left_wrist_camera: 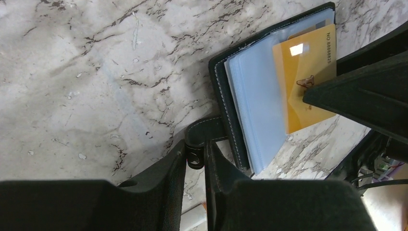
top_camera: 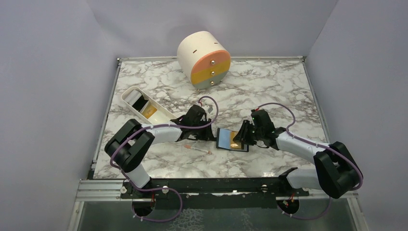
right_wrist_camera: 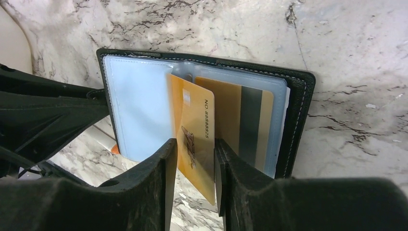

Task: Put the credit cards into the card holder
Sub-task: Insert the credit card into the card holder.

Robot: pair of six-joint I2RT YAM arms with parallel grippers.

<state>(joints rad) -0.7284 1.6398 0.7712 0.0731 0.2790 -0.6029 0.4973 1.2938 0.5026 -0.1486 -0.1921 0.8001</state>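
Observation:
The black card holder (top_camera: 222, 139) lies open on the marble, its clear sleeves facing up (right_wrist_camera: 139, 106). My left gripper (left_wrist_camera: 196, 147) is shut on the holder's black snap strap (left_wrist_camera: 199, 132) at its left edge. An orange-yellow credit card (right_wrist_camera: 195, 130) stands tilted over the sleeves, its upper end at the pocket (left_wrist_camera: 308, 82). My right gripper (right_wrist_camera: 195, 144) straddles the card's lower end, jaws apart, open around it. A second gold card with a dark stripe (right_wrist_camera: 243, 120) sits inside the right sleeve. No blue card shows.
A thin white-and-pink stick (top_camera: 197, 150) lies just in front of the left gripper. An oblong white tray (top_camera: 129, 96) stands at the left, and a round cream drawer cabinet (top_camera: 204, 60) at the back. Grey walls close in the table on three sides.

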